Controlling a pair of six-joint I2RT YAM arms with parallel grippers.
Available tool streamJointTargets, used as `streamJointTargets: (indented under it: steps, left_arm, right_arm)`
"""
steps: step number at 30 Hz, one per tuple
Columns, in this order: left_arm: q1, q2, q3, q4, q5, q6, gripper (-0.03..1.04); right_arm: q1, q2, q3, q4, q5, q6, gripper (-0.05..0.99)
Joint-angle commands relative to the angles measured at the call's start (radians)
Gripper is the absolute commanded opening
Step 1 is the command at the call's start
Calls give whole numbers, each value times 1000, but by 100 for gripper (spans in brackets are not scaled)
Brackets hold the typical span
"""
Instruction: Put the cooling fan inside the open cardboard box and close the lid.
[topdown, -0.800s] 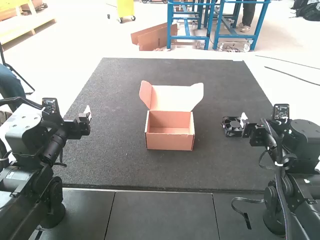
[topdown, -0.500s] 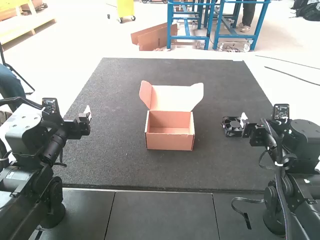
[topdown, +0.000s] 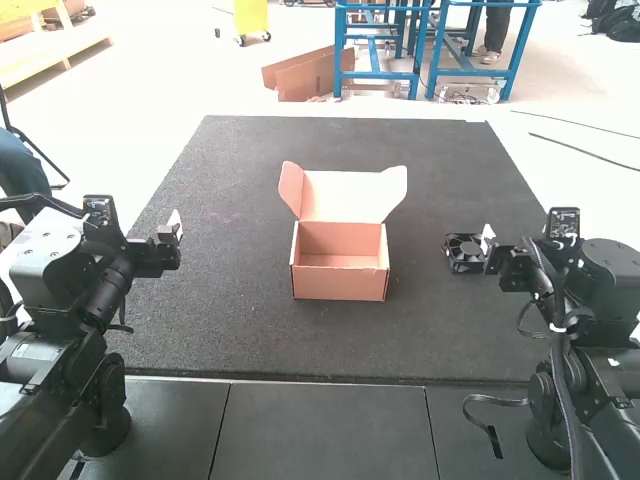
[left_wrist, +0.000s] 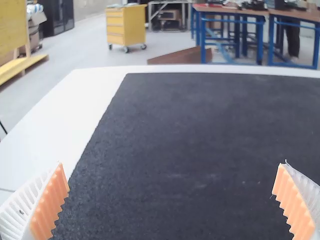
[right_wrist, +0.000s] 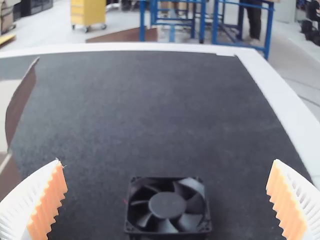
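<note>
A small black cooling fan (topdown: 464, 253) lies flat on the dark mat, to the right of the open cardboard box (topdown: 339, 260). The box stands mid-mat with its lid (topdown: 345, 193) raised at the back. My right gripper (topdown: 486, 246) is open well above the mat, on the near side of the fan; in the right wrist view the fan (right_wrist: 168, 205) lies between and slightly ahead of the spread fingers (right_wrist: 44, 201). An edge of the box (right_wrist: 20, 99) also appears there. My left gripper (topdown: 173, 229) hangs open over the mat's left side, its orange pads (left_wrist: 49, 204) wide apart with nothing between them.
The dark mat (topdown: 240, 180) covers most of the white table (topdown: 130, 140). Bare mat lies around the box on all sides. The arm bases stand at the front left (topdown: 55, 300) and front right (topdown: 590, 300).
</note>
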Motion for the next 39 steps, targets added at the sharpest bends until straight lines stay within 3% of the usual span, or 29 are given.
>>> streamJointTargets:
  steps: [1, 4, 6, 11, 16, 22, 25, 28, 30, 33, 39]
  left_arm:
    - [1, -9, -6, 53, 13, -1, 97]
    - [7, -9, -4, 141, 27, -1, 97]
    - [7, -9, 2, 176, 32, -1, 97]
    - [-1, 6, 60, 190, 36, -1, 97]
    - [-1, 101, 159, 168, 41, -1, 97]
    - [6, 327, 330, 161, 18, -1, 97]
    - [6, 447, 442, 87, 16, -1, 97]
    - [4, 557, 564, -48, 16, -1, 97]
    - [6, 620, 642, -160, 16, -1, 97]
    - [6, 715, 742, -309, 16, -1, 97]
    - [1, 798, 835, -406, 15, -1, 97]
  right_arm:
    - [-14, -8, -4, 64, 34, 41, 92]
    - [-14, -8, -2, 214, 45, 55, 92]
    - [-13, -6, 13, 239, 40, 54, 92]
    - [-14, 40, 87, 237, 32, 54, 92]
    - [-13, 207, 210, 230, 62, 54, 92]
    - [-14, 485, 434, 125, 85, 58, 92]
    - [-14, 629, 575, 41, 101, 58, 92]
    - [-13, 761, 736, -102, 140, 52, 92]
    - [-14, 834, 835, -166, 146, -52, 92]
    - [-19, 917, 958, -234, 207, -66, 91]
    - [-27, 1101, 1132, -471, 215, -75, 91]
